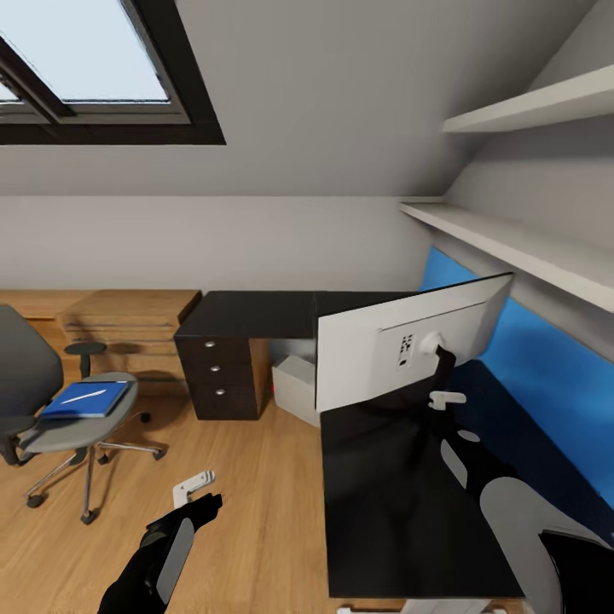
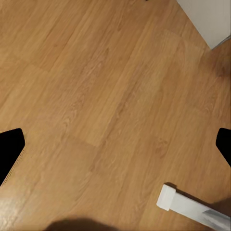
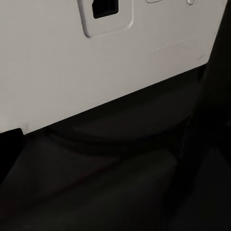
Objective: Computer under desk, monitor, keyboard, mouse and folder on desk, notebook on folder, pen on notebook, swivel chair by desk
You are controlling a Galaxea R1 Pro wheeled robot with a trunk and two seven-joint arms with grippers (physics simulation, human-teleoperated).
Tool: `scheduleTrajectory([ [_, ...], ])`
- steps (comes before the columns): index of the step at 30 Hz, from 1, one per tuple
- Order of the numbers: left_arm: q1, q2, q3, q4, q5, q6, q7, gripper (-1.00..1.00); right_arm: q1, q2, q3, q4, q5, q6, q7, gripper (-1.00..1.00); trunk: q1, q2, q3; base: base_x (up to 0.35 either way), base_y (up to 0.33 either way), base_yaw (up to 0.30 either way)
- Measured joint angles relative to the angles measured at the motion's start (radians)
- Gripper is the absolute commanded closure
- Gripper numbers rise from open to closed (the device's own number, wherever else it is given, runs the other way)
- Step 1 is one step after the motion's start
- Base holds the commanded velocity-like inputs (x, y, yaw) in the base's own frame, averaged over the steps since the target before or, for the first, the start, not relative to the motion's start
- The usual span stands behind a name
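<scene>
Monitor [image 1: 409, 350] stood on desk [image 1: 401, 512] mid-top, back toward robot, likely needing turn. Right claw [image 1: 446, 397] at its neck, grip state unclear. Left claw [image 1: 194, 490] open over floor. Folder [image 1: 85, 399] on chair [image 1: 51, 426] seat.

Wooden floor [image 2: 96, 96] with a white bar [image 2: 185, 204] lying on it.

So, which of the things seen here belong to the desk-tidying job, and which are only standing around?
Belong to the job:
- monitor, standing on the desk, its back to the camera
- computer, on the floor under the desk
- swivel chair, away from the desk
- folder on the chair seat, with a thin white pen on it

Only standing around:
- wooden drawer unit
- wall shelves
- roof window
</scene>
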Motion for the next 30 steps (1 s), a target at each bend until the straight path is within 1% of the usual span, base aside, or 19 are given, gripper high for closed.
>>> scheduleTrajectory([
  [17,0.0,-0.001,0.0,0.0,-0.001,0.0,0.0,-1.0,0.0,-0.001,0.0,-0.001,0.0,-0.001,0.0,-1.0,0.0,0.0,0.0,-0.25,0.225,-0.007],
  [22,0.0,-0.001,0.0,0.0,-0.001,0.001,0.0,-1.0,0.0,0.0,0.0,0.0,-0.001,-0.002,0.003,-1.0,0.0,0.0,0.003,-0.155,0.12,-0.169],
  [30,0.0,-0.001,0.0,0.001,-0.001,0.001,0.0,-1.0,0.0,0.0,0.0,0.001,-0.001,-0.002,0.003,-1.0,0.0,0.0,0.011,-0.022,0.016,-0.233],
])
